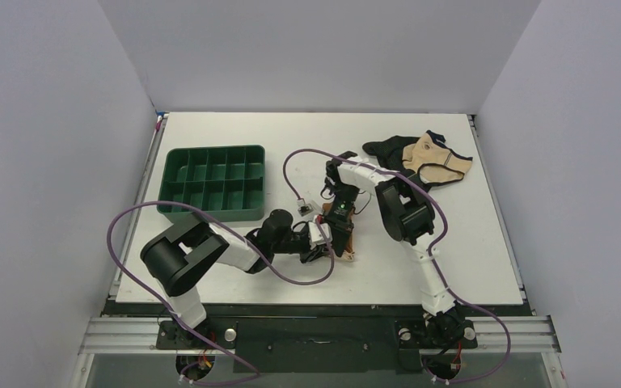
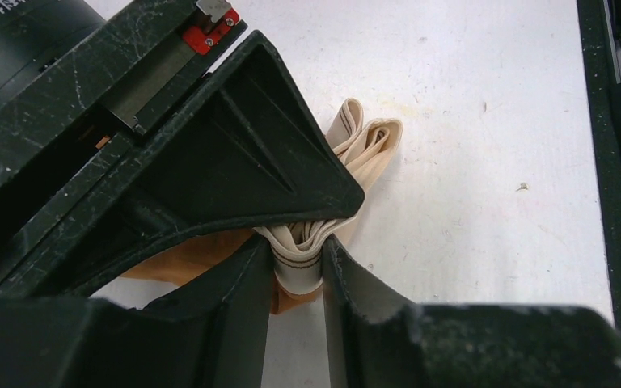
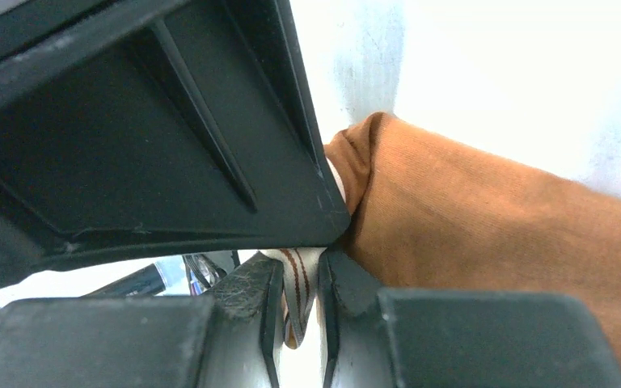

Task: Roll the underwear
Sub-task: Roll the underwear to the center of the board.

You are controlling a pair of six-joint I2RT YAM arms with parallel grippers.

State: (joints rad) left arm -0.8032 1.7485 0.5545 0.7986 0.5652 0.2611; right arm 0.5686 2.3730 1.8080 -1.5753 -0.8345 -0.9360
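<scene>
Wrist views show what top hides: left hand and right hand both pinch the underwear by its waistband; table open toward near-right corner.

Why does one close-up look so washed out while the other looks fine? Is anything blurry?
Right wrist view: the table behind the brown underwear is blown out to glaring white, and the right claw, close to the lens, looks soft. Left wrist view: the light is even, and the cream waistband pinched in the left claw is sharp. Top view: evenly lit, with only faint shadows.
</scene>
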